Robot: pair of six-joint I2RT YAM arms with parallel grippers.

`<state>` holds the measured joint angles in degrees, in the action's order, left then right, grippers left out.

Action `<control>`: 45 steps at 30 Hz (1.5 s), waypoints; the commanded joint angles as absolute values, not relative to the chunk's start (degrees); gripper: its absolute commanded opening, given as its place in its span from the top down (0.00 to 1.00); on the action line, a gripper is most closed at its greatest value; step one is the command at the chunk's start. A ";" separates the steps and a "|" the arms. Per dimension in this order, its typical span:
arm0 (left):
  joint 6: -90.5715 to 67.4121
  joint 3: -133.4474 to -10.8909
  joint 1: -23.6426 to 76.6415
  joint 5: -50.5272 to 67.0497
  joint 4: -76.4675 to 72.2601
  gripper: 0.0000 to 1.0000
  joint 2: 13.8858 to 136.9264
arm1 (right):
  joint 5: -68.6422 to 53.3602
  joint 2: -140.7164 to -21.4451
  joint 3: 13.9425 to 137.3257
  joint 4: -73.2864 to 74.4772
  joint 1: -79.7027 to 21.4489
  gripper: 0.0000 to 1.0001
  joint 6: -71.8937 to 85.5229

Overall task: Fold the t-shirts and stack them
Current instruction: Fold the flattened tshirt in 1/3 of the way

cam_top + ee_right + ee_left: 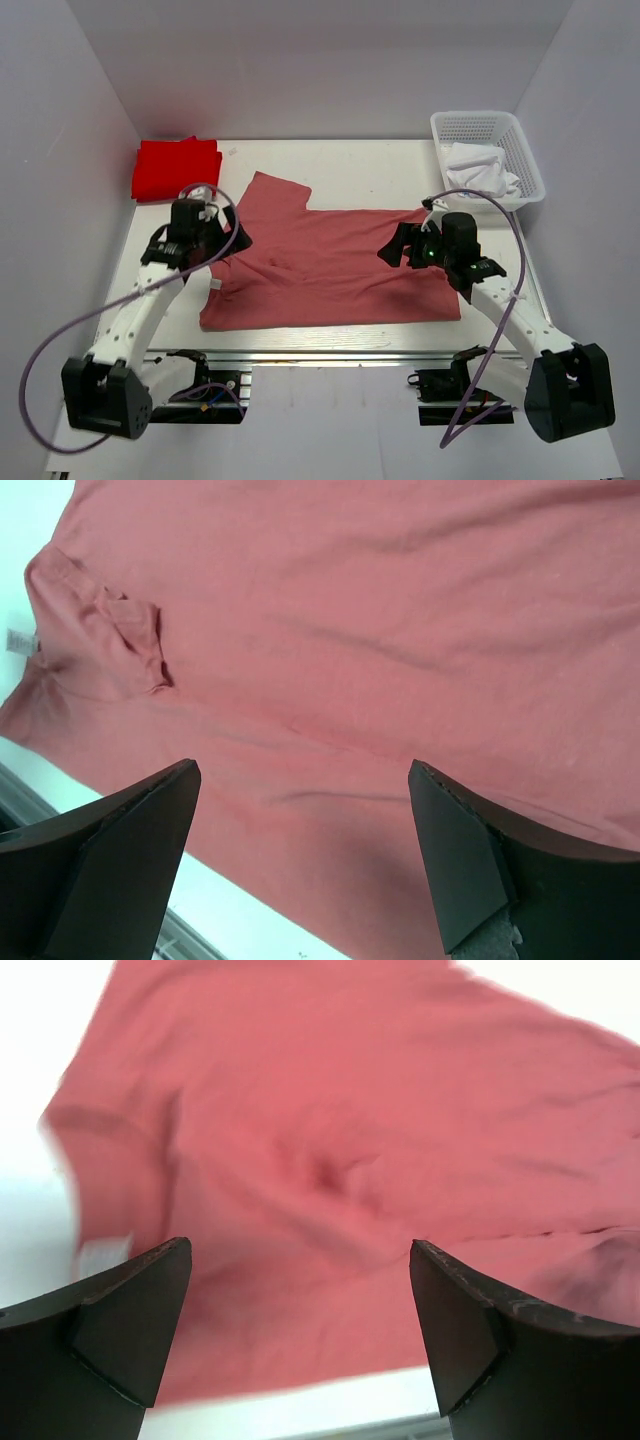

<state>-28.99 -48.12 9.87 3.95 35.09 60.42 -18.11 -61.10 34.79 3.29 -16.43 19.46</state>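
A dusty rose-pink t-shirt (330, 265) lies spread across the middle of the table, one sleeve pointing to the far left. A bright red t-shirt (176, 167) sits folded at the far left corner. My left gripper (238, 238) hovers open and empty over the pink shirt's left side; the left wrist view shows the pink cloth (340, 1160) below it. My right gripper (393, 247) hovers open and empty over the shirt's right part; the right wrist view shows the pink cloth (380, 630) with a small fold and a white tag.
A white plastic mesh basket (526, 158) stands at the far right corner with white cloth (480, 170) in it. The table's near edge (330, 340) runs just below the pink shirt's long side. White walls close in the left, right and back.
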 commanded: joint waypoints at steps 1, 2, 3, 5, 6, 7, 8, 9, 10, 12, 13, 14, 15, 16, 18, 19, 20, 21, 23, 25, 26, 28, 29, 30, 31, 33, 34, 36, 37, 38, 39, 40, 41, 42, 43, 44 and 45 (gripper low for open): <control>-24.00 -53.42 10.63 11.41 26.29 0.00 69.06 | -17.05 -62.57 36.99 -0.09 -16.26 0.10 18.54; -23.30 -54.39 10.63 13.08 25.24 0.00 71.61 | -15.57 -63.01 37.26 -0.09 -16.26 0.10 18.72; -23.29 -56.06 11.42 16.31 23.57 0.00 76.68 | -15.12 -63.19 37.44 -0.09 -16.35 0.10 18.89; -22.24 -57.39 12.91 17.23 23.03 0.00 81.19 | -12.68 -64.33 37.62 1.93 -16.17 0.10 18.99; -22.24 -58.70 13.53 17.23 23.03 0.00 83.21 | -12.22 -64.86 37.62 2.37 -16.26 0.10 19.07; -21.63 -59.23 15.01 17.23 23.03 0.00 86.71 | -11.43 -65.56 38.23 2.90 -16.26 0.10 19.16; -21.01 -59.76 15.90 15.23 23.03 0.00 88.31 | -9.25 -66.18 38.41 3.77 -16.17 0.10 19.25; -20.48 -60.90 16.78 14.16 23.64 0.02 89.64 | -8.62 -66.44 38.76 4.21 -16.26 0.10 19.34; -20.48 -61.52 17.66 12.58 24.77 0.06 90.95 | -8.18 -66.71 39.02 4.65 -16.09 0.10 19.16; -19.87 -63.44 20.29 7.85 26.10 0.11 94.47 | -7.82 -68.29 39.37 5.01 -16.08 0.10 19.25; -19.86 -64.15 21.09 6.52 27.23 0.16 95.53 | -8.08 -68.90 39.46 5.01 -15.91 0.10 19.42; -19.86 -64.68 22.40 5.46 27.25 0.19 96.41 | -8.26 -69.95 39.81 5.18 -16.17 0.10 19.51; -19.25 -65.56 23.02 4.67 27.25 0.22 97.90 | -8.61 -70.40 39.81 5.45 -16.08 0.10 19.42; -19.25 -65.57 23.55 3.88 27.94 0.28 98.52 | -8.61 -71.27 40.08 5.71 -16.08 0.10 19.51; -19.25 -66.27 24.35 1.15 28.48 0.32 99.40 | -8.70 -71.98 40.52 6.50 -16.08 0.10 19.34; -19.77 -66.79 25.04 0.01 28.48 0.32 100.19 | -8.70 -72.33 40.52 6.68 -16.08 0.10 19.16; -19.78 -67.49 25.66 -1.74 29.78 0.37 100.72 | -8.53 -72.33 40.52 6.77 -15.82 0.10 19.07; -19.78 -67.50 25.66 -2.37 30.49 0.38 101.24 | -8.35 -72.25 40.60 6.85 -15.99 0.10 18.99; -19.78 -68.99 26.19 -3.24 31.64 0.45 102.30 | -8.18 -72.25 40.61 7.29 -15.91 0.10 18.90; -19.78 -68.99 26.89 -3.25 32.34 0.50 102.92 | -7.82 -71.81 40.52 7.12 -16.08 0.10 18.90; -19.78 -69.52 26.89 -3.25 33.04 0.59 102.92 | -7.65 -71.81 40.52 7.29 -16.00 0.10 18.81; -19.78 -69.52 27.42 -3.78 33.57 0.67 102.92 | -7.38 -71.46 40.34 7.29 -16.08 0.10 18.81; -19.78 -69.52 27.94 -3.78 33.57 0.67 102.92 | -7.47 -71.11 40.34 7.21 -15.91 0.10 18.81; -19.78 -69.52 27.95 -3.78 34.18 0.67 102.31 | -7.38 -71.19 40.34 7.29 -16.00 0.10 18.72; -19.78 -69.52 27.95 -3.78 34.19 0.67 102.30 | -7.21 -71.19 40.34 7.38 -16.00 0.10 18.72; -19.78 -69.52 28.56 -2.90 34.71 0.66 101.60 | -7.12 -71.63 40.26 7.12 -15.91 0.10 18.72; -19.25 -68.91 28.56 -2.90 34.72 0.64 100.99 | -7.38 -71.37 40.17 7.12 -15.91 0.10 18.72; -19.25 -68.91 29.09 -2.90 34.72 0.62 100.38 | -7.91 -71.72 40.25 7.21 -16.00 0.10 18.72; -19.25 -68.21 29.09 -2.90 34.72 0.62 100.37 | -8.00 -71.81 40.17 7.21 -16.08 0.10 18.81; -19.25 -68.20 29.09 -2.90 34.72 0.64 100.37 | -8.09 -71.81 40.17 7.29 -15.91 0.10 18.81; -19.25 -68.20 29.09 -2.29 34.72 0.74 100.37 | -8.00 -71.89 40.25 7.21 -15.91 0.10 18.90; -19.25 -67.68 29.09 -1.42 34.72 0.80 100.37 | -8.00 -71.98 40.43 7.21 -16.08 0.10 18.90; -19.25 -67.68 29.09 -1.41 34.19 0.91 100.37 | -8.17 -71.98 40.34 7.29 -16.08 0.10 18.98; -19.25 -67.68 29.09 -1.41 34.19 1.00 100.37 | -8.17 -71.81 40.17 7.12 -16.08 0.10 18.98; -19.25 -67.68 29.09 -1.41 33.67 1.00 99.68 | -8.17 -71.98 40.34 7.29 -15.91 0.10 18.98; -19.25 -67.15 29.09 -0.88 33.14 1.00 99.67 | -8.17 -71.81 40.25 7.12 -16.08 0.10 19.07; -18.64 -67.15 29.09 0.08 32.44 1.00 98.62 | -8.09 -71.98 40.17 7.12 -15.91 0.10 19.07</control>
